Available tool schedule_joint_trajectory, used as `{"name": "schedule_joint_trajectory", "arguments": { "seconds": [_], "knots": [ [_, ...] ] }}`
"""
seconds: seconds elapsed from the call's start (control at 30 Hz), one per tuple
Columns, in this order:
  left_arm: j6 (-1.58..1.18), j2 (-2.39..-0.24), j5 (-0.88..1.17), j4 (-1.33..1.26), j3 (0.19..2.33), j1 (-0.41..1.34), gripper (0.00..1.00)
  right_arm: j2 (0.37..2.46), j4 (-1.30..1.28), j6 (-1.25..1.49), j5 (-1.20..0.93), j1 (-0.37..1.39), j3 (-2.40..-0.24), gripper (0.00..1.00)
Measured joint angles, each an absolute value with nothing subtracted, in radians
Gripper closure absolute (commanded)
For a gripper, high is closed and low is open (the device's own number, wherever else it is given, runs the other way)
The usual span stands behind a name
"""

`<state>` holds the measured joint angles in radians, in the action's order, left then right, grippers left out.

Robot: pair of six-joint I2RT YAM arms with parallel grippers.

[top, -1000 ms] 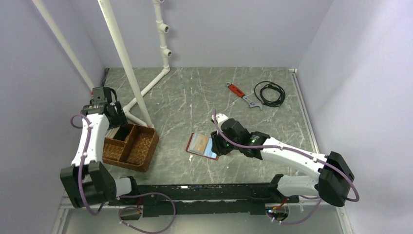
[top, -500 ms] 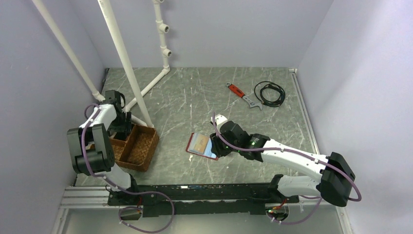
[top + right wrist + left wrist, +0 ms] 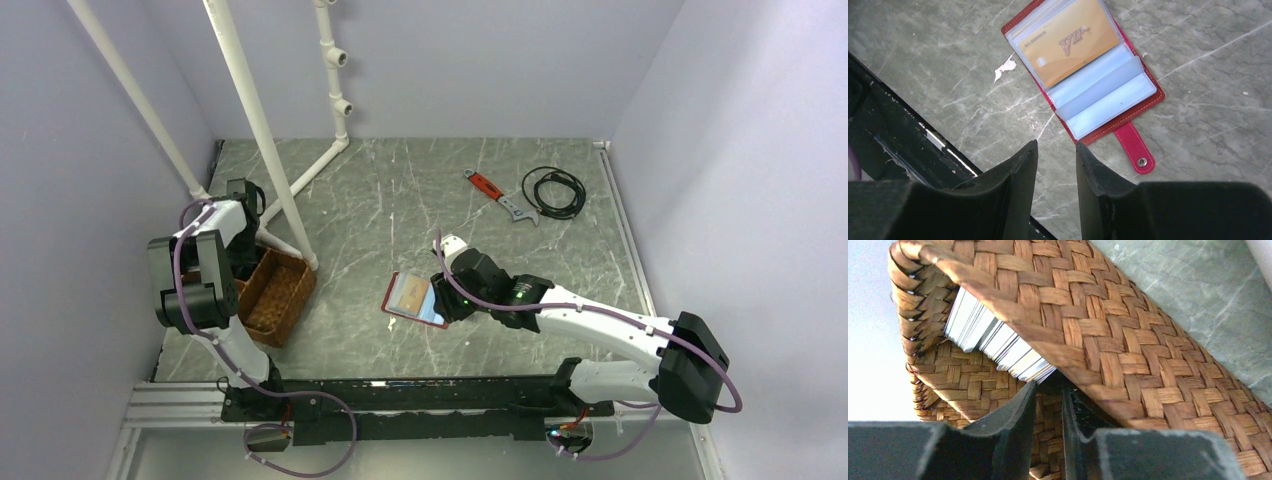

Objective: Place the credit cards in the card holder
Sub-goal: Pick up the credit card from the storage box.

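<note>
The red card holder [image 3: 415, 298] lies open on the table, with a gold-brown credit card [image 3: 1068, 42] in its upper clear sleeve. Its tab with a snap points toward my right gripper [image 3: 1057, 145]. That gripper hovers open just short of the card holder [image 3: 1088, 70], with nothing between its fingers. My left gripper [image 3: 1048, 387] is down in the brown wicker tray [image 3: 1128, 355]. Its jaws stand a narrow gap apart, and only wicker shows between them. A stack of pale credit cards [image 3: 998, 340] stands on edge at the left fingertip, under the tray's wall.
White PVC pipes [image 3: 270, 160] rise beside the wicker tray [image 3: 285, 290], close to the left arm. A red-handled wrench [image 3: 497, 195] and a coiled black cable [image 3: 553, 190] lie at the back right. A black rail [image 3: 420, 395] runs along the near edge.
The left arm has swung down and reached into the wicker tray, and its jaws have narrowed a lot. The right arm and the card holder have hardly moved.
</note>
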<state>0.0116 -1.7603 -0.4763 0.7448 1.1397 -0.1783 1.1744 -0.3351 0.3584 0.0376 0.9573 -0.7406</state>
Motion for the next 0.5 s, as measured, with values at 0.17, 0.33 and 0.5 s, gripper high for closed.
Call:
{"name": "schedule_joint_trajectory", "arguments": {
  "seconds": [0.17,0.33,0.5],
  "knots": [
    [-0.008,-1.732,-0.475,0.722,1.108,-0.180,0.94,1.175,-0.335,0.358,0.048,0.957,-0.741,0.63],
    [-0.043,-1.705,-0.410,0.717,1.077,-0.195,1.00,1.177,-0.335,0.358,0.049,0.957,-0.741,0.62],
    [-0.135,-1.678,-0.279,0.774,1.086,-0.218,1.00,1.177,-0.335,0.358,0.054,0.957,-0.741,0.62]
  ]
}}
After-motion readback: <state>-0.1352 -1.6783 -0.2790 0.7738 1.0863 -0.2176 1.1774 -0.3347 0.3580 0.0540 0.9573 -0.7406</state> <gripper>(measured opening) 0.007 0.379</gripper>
